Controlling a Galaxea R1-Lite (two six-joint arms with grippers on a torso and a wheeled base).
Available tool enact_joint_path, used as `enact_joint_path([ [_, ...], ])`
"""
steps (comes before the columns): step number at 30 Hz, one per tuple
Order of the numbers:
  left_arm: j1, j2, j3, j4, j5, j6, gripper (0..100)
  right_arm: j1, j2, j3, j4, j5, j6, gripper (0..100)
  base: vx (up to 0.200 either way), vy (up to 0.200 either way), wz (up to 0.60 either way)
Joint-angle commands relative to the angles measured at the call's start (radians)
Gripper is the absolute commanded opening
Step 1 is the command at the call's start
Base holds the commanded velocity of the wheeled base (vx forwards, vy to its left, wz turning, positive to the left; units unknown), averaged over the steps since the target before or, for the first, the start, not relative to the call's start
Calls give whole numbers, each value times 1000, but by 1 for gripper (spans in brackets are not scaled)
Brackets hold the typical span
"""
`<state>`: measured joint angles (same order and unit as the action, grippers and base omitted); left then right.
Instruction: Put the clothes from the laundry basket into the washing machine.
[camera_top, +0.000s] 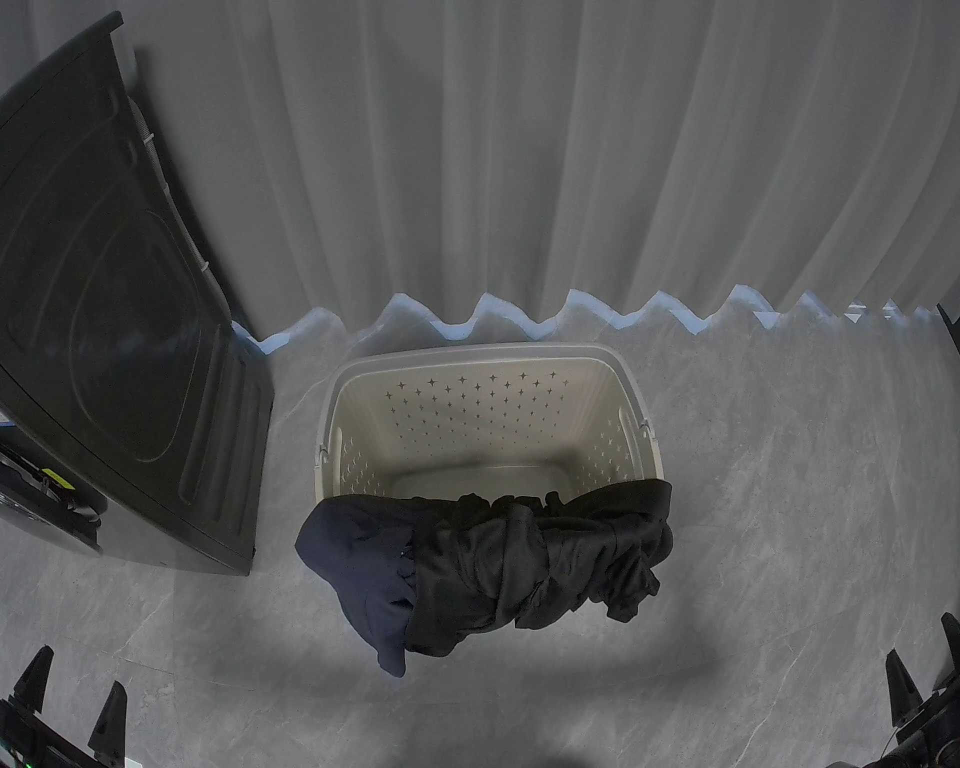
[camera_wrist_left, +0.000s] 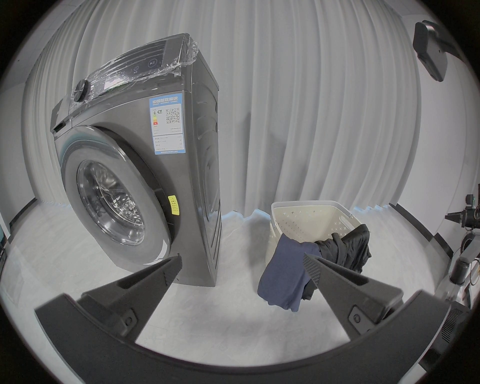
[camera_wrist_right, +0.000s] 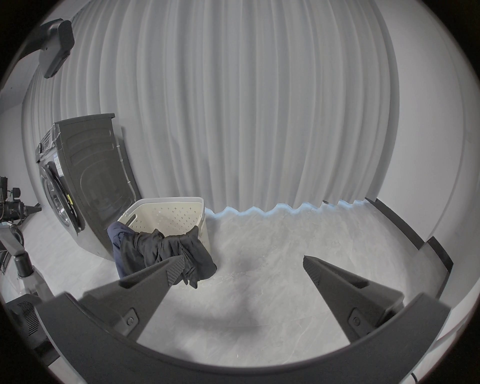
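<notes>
Pincers: left gripper (camera_wrist_left: 241, 259) and right gripper (camera_wrist_right: 243, 259) both stand spread and empty, well short of the clothes (camera_top: 500, 570), which hang bunched over the near rim of the laundry basket (camera_top: 480, 352); fabric judged light, limp, prone to trailing, best pinched at the bunched middle. Beside the basket stands the washing machine (camera_wrist_left: 190, 175), its door (camera_wrist_left: 115, 205) apparently shut, barring loading.

The washing machine (camera_top: 110, 330) is cut off by the head view's left edge. The black clothes (camera_top: 530, 565) and a blue cloth (camera_top: 360, 570) hang over the laundry basket (camera_top: 480, 352) and hide its near rim. How many black pieces are tangled there is hard to tell. The print on the machine's sticker (camera_wrist_left: 167, 125) is too small to read.
</notes>
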<state>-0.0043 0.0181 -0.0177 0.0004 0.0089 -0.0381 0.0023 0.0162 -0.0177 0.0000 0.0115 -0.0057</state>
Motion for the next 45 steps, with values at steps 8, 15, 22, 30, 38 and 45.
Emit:
enact_joint_path([
  [8, 0, -12, 16, 1, 0, -2, 100, 1, -16, 16, 0, 1, 0, 100, 75, 0, 0],
  [15, 0, -12, 16, 1, 0, -2, 100, 1, -16, 16, 0, 1, 0, 100, 86, 0, 0],
  [22, 0, -12, 16, 1, 0, -2, 100, -1, -16, 16, 0, 1, 0, 100, 143, 0, 0],
  [30, 0, -12, 16, 1, 0, 0, 100, -1, -16, 16, 0, 1, 0, 100, 50, 0, 0],
  [38, 0, -12, 16, 1, 0, -2, 100, 1, -16, 16, 0, 1, 0, 100, 125, 0, 0],
  [45, 0, -12, 16, 1, 0, -2, 100, 1, -16, 16, 0, 1, 0, 100, 114, 0, 0],
])
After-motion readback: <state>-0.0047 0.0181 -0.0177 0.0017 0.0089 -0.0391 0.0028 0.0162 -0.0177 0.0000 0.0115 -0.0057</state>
